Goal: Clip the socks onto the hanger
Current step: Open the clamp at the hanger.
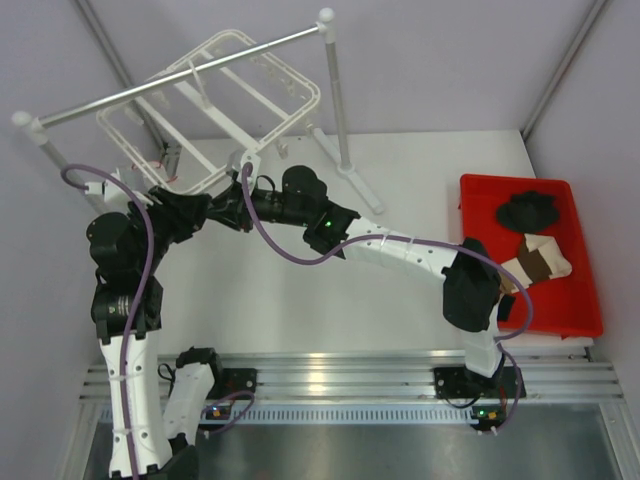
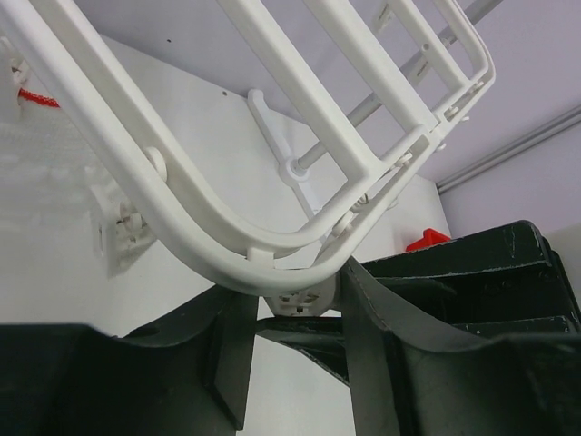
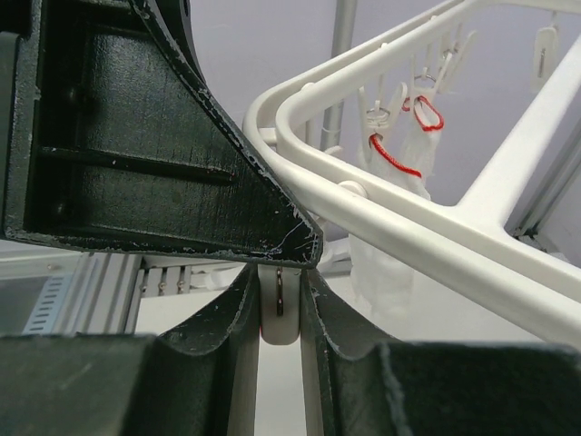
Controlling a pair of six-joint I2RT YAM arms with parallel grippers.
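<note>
White tabletop (image 1: 300, 300), 2 arms. We list 1 large white plastic barred drying hanger (image 2: 109, 136), hung far-left. Right gripper (image 3: 277, 291) pinches 1 small white clip (image 3: 277, 327) at its corner; left gripper (image 2: 295, 341) sits spread beneath that corner. Crumpled black fabric socks (image 1: 530, 210) lie in red plastic tray (image 1: 590, 300), far right.

The white table (image 1: 330, 300) carries a red tray (image 1: 575, 315) at its right edge. Toward the far side stand the splayed white feet (image 1: 365, 190) of a grey metal rail (image 1: 180, 85) with upright poles.
</note>
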